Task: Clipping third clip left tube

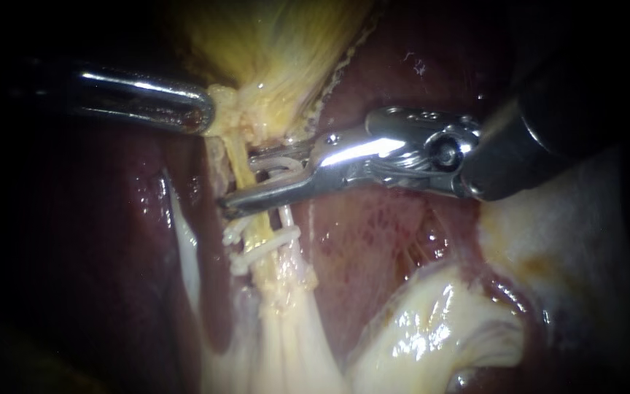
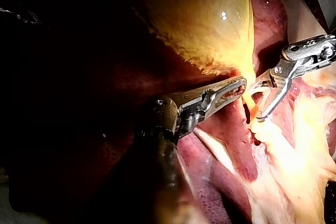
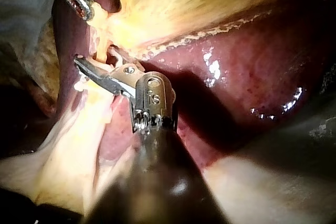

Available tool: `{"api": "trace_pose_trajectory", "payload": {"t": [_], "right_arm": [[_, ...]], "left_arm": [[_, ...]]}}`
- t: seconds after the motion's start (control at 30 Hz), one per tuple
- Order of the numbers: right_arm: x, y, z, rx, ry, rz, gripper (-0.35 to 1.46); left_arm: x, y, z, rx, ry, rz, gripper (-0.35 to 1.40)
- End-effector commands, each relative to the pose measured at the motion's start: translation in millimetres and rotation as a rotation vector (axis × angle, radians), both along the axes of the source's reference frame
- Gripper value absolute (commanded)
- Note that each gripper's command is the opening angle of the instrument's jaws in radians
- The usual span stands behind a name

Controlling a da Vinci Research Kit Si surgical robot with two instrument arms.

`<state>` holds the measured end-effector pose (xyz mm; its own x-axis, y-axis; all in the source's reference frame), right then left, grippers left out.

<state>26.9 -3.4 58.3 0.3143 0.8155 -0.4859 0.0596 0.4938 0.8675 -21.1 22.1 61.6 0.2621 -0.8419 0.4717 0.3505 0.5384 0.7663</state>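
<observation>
The yellow left tube runs down from the gallbladder neck. Two white clips cross it low down. My right instrument comes in from the right, its jaws open and astride this tube above those clips, with a white clip seated between them. The left wrist view shows the same open jaws of the right instrument with the looped clip. My left instrument is shut on yellow tissue at the gallbladder neck, also seen in the left wrist view.
Dark red liver lies to the right of the tubes and under my right instrument's shaft. A second, paler tube runs just right of the yellow one. Pale fatty tissue spreads below.
</observation>
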Motion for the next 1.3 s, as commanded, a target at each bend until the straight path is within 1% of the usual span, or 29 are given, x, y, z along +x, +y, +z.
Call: {"api": "trace_pose_trajectory", "payload": {"t": [0.03,0.13,0.2,0.23,0.37,0.43,0.5,0.57,0.7,0.77,0.87,0.93,0.97,1.0,1.1,1.23,1.3], "right_arm": [[0.2,0.0,0.0,0.001,0.020,-0.003,0.45],[0.5,-0.1,-0.1,0.023,0.090,-0.005,0.45],[0.6,-0.2,-0.3,0.034,0.151,0.000,0.44],[0.6,-0.2,-0.4,0.036,0.164,0.001,0.44],[0.9,-0.3,-1.1,0.057,0.250,0.006,0.43],[1.0,-0.4,-1.6,0.064,0.275,0.003,0.42],[1.1,-0.5,-2.3,0.070,0.290,-0.010,0.41],[1.1,-0.5,-2.9,0.073,0.295,-0.017,0.41],[1.3,-0.1,-4.2,0.078,0.292,-0.008,0.40],[1.3,0.1,-4.5,0.080,0.290,-0.004,0.38],[1.2,0.5,-4.6,0.076,0.270,0.032,0.34],[1.0,0.6,-4.4,0.073,0.258,0.053,0.28],[0.9,0.7,-4.3,0.072,0.252,0.063,0.23],[0.8,0.7,-4.3,0.072,0.252,0.064,0.20],[0.5,0.9,-4.1,0.071,0.250,0.066,-0.01],[0.3,1.1,-3.7,0.071,0.250,0.067,-0.35],[0.2,1.1,-3.5,0.075,0.248,0.067,-0.35]], "left_arm": [[0.0,0.0,0.0,0.000,0.000,0.000,-0.35],[0.0,0.0,0.0,0.000,0.000,-0.001,-0.35],[0.0,0.0,0.0,0.000,0.000,0.000,-0.35],[0.0,0.0,0.0,0.000,0.000,0.000,-0.35],[0.0,0.0,0.0,0.000,0.000,0.000,-0.35],[0.0,0.0,0.0,0.000,0.000,0.000,-0.35],[0.0,0.0,0.0,0.000,0.000,0.000,-0.35],[0.0,0.0,0.0,0.000,0.000,0.000,-0.35],[0.0,0.0,0.0,0.000,0.000,0.000,-0.35],[0.0,0.0,0.1,0.000,0.000,0.000,-0.35],[0.0,0.0,0.1,0.000,0.000,0.000,-0.35],[0.0,0.0,0.1,0.000,0.000,0.000,-0.35],[0.0,0.0,0.1,0.000,0.000,0.000,-0.35],[0.0,0.0,0.1,0.000,0.000,0.000,-0.35],[0.0,0.1,0.2,0.000,0.000,0.000,-0.35],[0.1,0.2,0.3,0.000,-0.001,0.001,-0.35],[0.1,0.2,0.4,0.001,0.004,0.004,-0.35]]}}
